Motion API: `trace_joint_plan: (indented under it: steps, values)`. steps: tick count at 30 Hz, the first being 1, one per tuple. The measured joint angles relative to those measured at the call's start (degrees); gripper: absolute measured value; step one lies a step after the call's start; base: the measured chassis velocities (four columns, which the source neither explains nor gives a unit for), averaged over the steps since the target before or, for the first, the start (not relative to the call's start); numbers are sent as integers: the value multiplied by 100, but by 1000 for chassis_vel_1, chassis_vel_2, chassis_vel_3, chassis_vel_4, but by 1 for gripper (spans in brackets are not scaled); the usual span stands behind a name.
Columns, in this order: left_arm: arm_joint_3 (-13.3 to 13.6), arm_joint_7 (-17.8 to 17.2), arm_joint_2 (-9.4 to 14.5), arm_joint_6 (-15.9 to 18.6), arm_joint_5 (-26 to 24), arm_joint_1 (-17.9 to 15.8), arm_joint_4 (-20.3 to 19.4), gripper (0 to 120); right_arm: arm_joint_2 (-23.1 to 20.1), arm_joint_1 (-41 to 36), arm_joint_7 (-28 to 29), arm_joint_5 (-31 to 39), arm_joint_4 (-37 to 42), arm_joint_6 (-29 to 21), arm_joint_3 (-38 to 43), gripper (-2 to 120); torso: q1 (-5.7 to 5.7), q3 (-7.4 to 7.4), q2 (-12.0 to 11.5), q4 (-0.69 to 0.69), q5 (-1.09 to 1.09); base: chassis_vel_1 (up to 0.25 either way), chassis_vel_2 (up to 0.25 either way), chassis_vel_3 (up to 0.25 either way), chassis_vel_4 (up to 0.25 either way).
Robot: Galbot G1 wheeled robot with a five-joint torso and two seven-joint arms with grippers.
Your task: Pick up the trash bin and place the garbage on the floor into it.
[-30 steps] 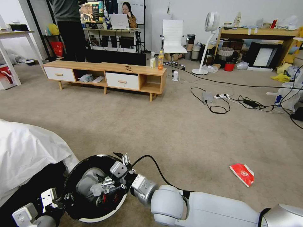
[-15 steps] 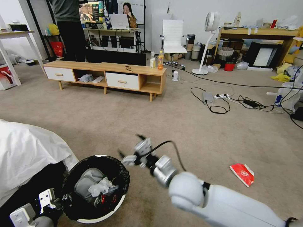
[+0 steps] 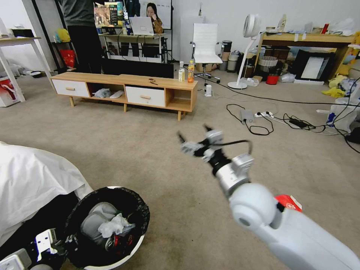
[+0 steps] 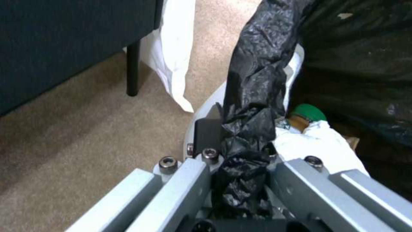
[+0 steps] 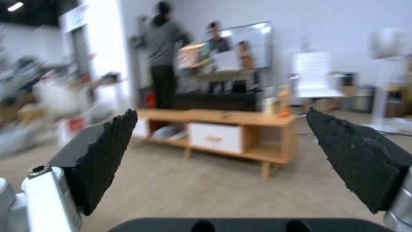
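Head view: the trash bin (image 3: 112,258) sits low at the robot's left beside a white sheet (image 3: 33,180), holding tissues (image 3: 111,226) and a red can (image 3: 112,243). The left gripper (image 4: 240,180) is clamped on the bin's black bag at the rim. The right gripper (image 3: 195,140) hangs raised over the carpet, fingers wide apart and empty. A red packet (image 3: 290,202) lies on the floor, partly behind the right arm.

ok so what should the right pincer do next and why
Probably swing right and down toward the red packet, the only litter left on the carpet in the head view, partly hidden behind the right arm. The right pincer hangs open and empty in mid-air, while the left pincer clamps the trash bin by its bag-lined rim, tissues and can already inside.
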Motion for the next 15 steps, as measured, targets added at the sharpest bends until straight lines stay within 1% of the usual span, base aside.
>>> trace_joint_plan:
  steps: [1, 2, 3, 4, 6, 7, 8, 9, 10, 11, 13, 14, 15]
  values:
    - [0, 0, 0, 0, 0, 0, 0, 1, 0, 0, 0, 0, 0, 0, 0, 100, 0, 0, 0, 0, 0, 0, 0, 0, 0]
    - [2, 4, -6, 0, 16, 11, -9, 1, 14, -319, 9, -50, 25, 63, 340, 100, 0, 0, 0, -2, 2, 0, 0, 0, 0]
    - [14, 8, -12, 0, 35, 22, -23, 1, 29, -794, 7, -218, 87, 163, 812, 100, 0, 0, 0, -1, 2, 0, 0, 0, 0]
    - [14, 8, -12, 0, 35, 22, -23, 1, 29, -794, 7, -218, 87, 163, 812, 100, 0, 0, 0, -1, 2, 0, 0, 0, 0]
    - [37, 24, -20, 0, 64, 40, -53, 1, 45, -1550, -86, -653, 239, 396, 1513, 100, 0, 0, 0, 1, 2, 0, 0, 0, 0]
    - [48, 35, -21, 0, 85, 49, -60, 1, 53, -1828, -143, -859, 308, 493, 1765, 100, 0, 0, 0, -1, 2, 0, 0, 0, 0]
    - [48, 35, -21, 0, 85, 49, -60, 1, 53, -1828, -143, -859, 308, 493, 1765, 100, 0, 0, 0, -1, 2, 0, 0, 0, 0]
    - [60, 50, -24, 0, 107, 55, -65, 1, 69, -2093, -223, -1053, 374, 609, 1966, 100, 0, 0, 0, 1, 1, 0, 0, 0, 0]
    - [84, 75, -28, 0, 141, 65, -81, 1, 130, -2544, -372, -1386, 489, 758, 2298, 100, 0, 0, 0, 0, 0, 0, 0, 0, 0]
    - [84, 75, -28, 0, 141, 65, -81, 1, 130, -2544, -372, -1386, 489, 758, 2298, 100, 0, 0, 0, 0, 0, 0, 0, 0, 0]
    - [108, 89, -37, 0, 176, 69, -94, 1, 276, -3035, -527, -1779, 605, 934, 2657, 100, 0, 0, 0, 1, 0, 0, 0, 0, 0]
    - [108, 89, -37, 0, 176, 69, -94, 1, 276, -3035, -527, -1779, 605, 934, 2657, 100, 0, 0, 0, 1, 0, 0, 0, 0, 0]
    - [126, 99, -44, 0, 186, 74, -101, 1, 380, -3302, -604, -2022, 667, 1002, 2838, 100, 0, 0, 0, 2, 1, 0, 0, 0, 0]
